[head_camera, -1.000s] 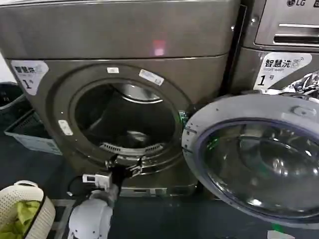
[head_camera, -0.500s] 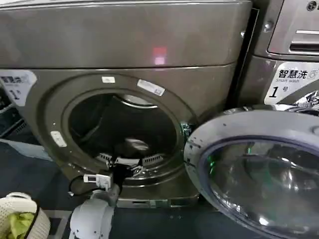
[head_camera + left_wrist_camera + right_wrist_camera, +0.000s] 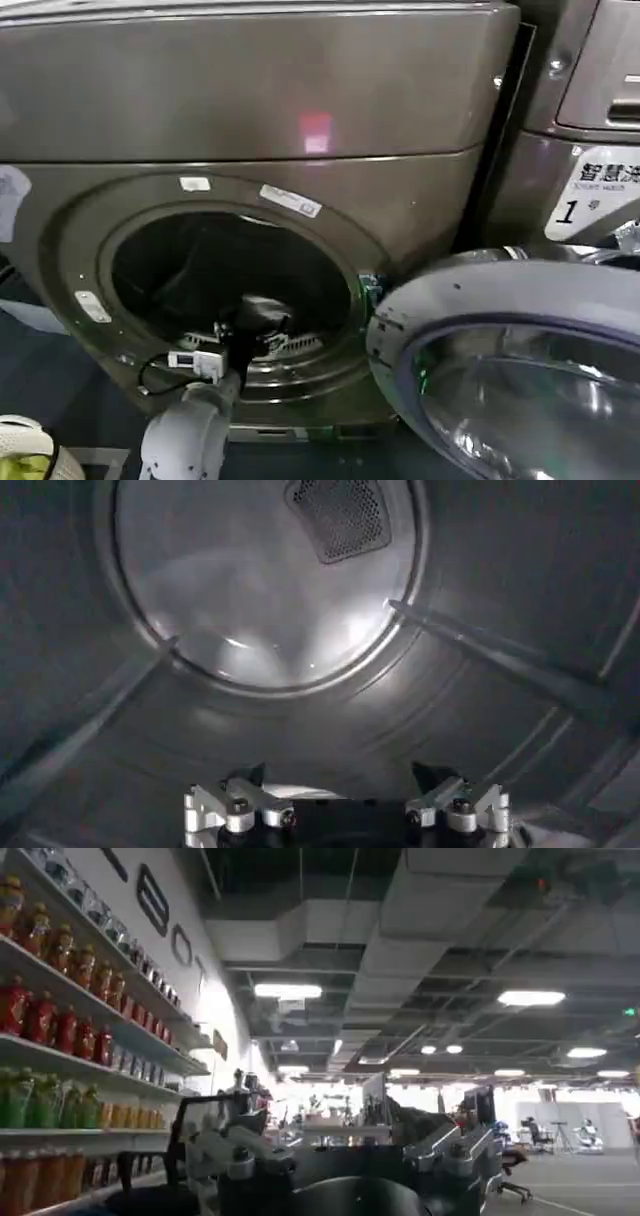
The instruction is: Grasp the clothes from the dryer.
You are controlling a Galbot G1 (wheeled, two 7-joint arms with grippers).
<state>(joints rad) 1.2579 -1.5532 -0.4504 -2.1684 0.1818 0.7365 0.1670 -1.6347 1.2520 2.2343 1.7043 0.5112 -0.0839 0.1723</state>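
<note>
- Reaching up from the lower edge of the head view, the white left arm (image 3: 185, 440) is extended into the porthole of the dryer (image 3: 250, 90), with its wrist at the lower rim of the opening.
- The left pincer (image 3: 345, 800) is seen in the left wrist view inside the drum, its two finger mounts set wide apart; the jaws are spread and nothing is held between them.
- A small pale patch, probably the clothes (image 3: 290, 792), is glimpsed on the drum floor just behind the pincer body, close to the finger mounts; whether it is touched cannot be told.
- In the head view a pale shape (image 3: 262, 308) is seen low in the drum just above the wrist; it cannot be told for certain that this is the fabric.
- The right pincer (image 3: 350, 1168) is held away from the machine, pointed toward a room with shelves of bottles (image 3: 50, 1008); its fingers appear spread apart and empty.
- The grey-rimmed glass door (image 3: 510, 370) is swung open to the right of the porthole.
- A pink-red light (image 3: 315, 130) is lit on the dryer's front panel.
- On the neighbouring machine (image 3: 590, 120) a white sticker (image 3: 595, 195) with Chinese characters and a "1" can be read.
</note>
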